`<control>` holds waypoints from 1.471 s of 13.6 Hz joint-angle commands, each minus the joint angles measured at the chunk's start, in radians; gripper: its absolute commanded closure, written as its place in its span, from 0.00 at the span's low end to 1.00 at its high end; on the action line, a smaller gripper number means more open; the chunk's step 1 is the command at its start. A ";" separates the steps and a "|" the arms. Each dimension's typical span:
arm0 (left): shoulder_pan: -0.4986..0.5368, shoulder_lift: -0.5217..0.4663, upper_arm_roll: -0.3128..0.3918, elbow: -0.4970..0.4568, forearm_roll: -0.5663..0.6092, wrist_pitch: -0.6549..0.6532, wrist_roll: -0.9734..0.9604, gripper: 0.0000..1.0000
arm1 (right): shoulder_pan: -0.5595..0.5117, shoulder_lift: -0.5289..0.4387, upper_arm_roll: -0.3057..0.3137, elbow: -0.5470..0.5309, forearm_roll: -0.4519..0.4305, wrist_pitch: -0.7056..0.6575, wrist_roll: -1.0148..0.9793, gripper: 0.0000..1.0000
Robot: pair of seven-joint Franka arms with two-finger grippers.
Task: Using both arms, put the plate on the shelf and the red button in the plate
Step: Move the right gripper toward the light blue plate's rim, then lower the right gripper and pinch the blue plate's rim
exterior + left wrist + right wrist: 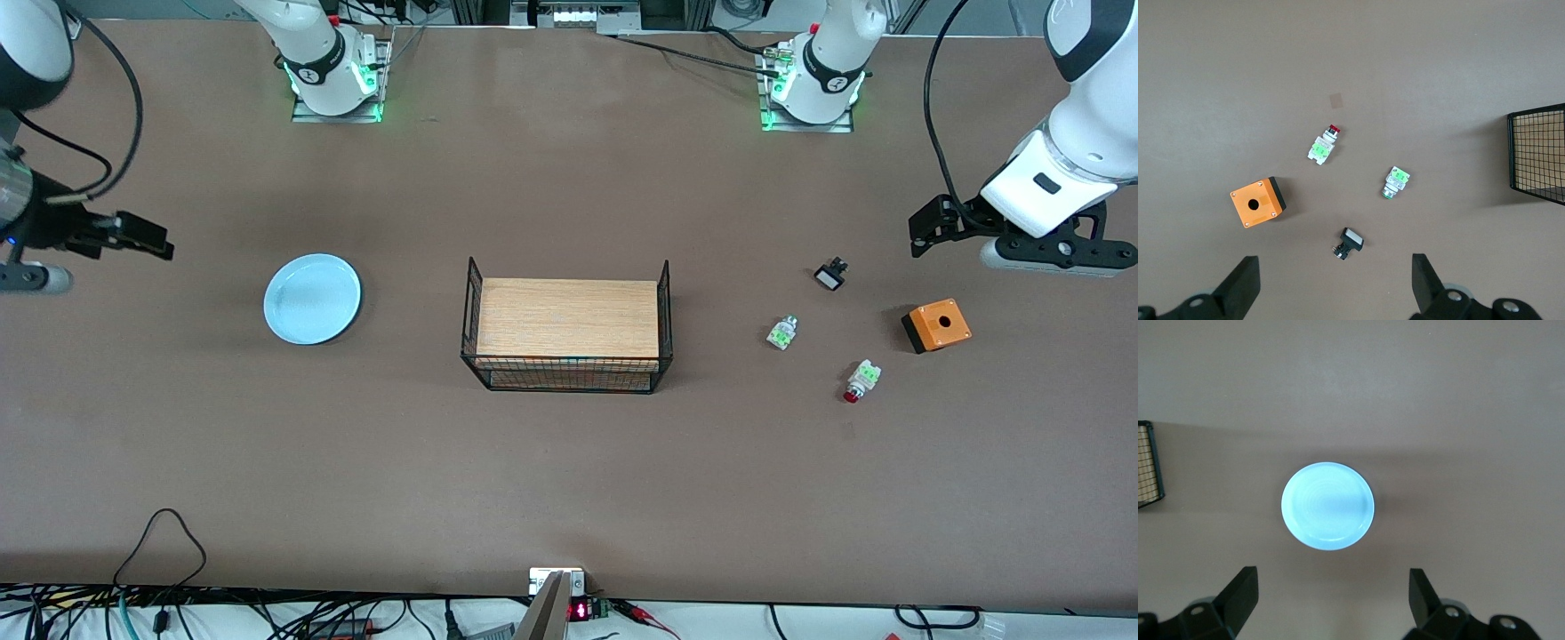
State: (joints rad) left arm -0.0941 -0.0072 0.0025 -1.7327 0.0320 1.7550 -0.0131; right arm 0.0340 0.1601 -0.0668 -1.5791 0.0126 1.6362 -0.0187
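The pale light-blue plate (312, 298) lies flat on the table toward the right arm's end; it also shows in the right wrist view (1328, 505). The red button (860, 380), white-and-green with a dark red cap, lies on its side toward the left arm's end and shows in the left wrist view (1323, 145). My right gripper (126, 250) (1333, 577) hangs open and empty, high over the table's end beside the plate. My left gripper (1062, 256) (1336, 265) hangs open and empty, high over the table's end, near the orange box.
A black wire basket (567, 378) holding a wooden board stands mid-table. Near the red button lie an orange box (936, 325) with a hole, a white-green button without a red cap (782, 332) and a small black-and-white button (830, 274).
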 commanded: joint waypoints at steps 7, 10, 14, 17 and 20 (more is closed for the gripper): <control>-0.007 0.001 0.008 0.015 -0.012 -0.014 0.008 0.00 | -0.005 0.190 -0.002 -0.043 -0.019 0.132 -0.010 0.00; -0.001 0.003 0.008 0.013 -0.014 -0.014 0.010 0.00 | -0.017 0.167 -0.001 -0.261 -0.029 0.374 -0.014 0.00; -0.001 0.003 0.008 0.015 -0.014 -0.011 0.010 0.00 | -0.055 0.159 -0.001 -0.456 -0.031 0.597 -0.082 0.00; 0.001 0.000 0.008 0.015 -0.014 -0.019 0.010 0.00 | -0.059 0.165 -0.001 -0.553 -0.032 0.674 -0.102 0.00; 0.001 0.001 0.008 0.018 -0.012 -0.019 0.010 0.00 | -0.066 0.182 -0.001 -0.622 -0.032 0.764 -0.110 0.00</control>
State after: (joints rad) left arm -0.0931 -0.0072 0.0062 -1.7327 0.0320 1.7545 -0.0131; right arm -0.0186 0.3667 -0.0740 -2.1337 -0.0053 2.3484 -0.1111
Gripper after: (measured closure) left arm 0.000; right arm 0.000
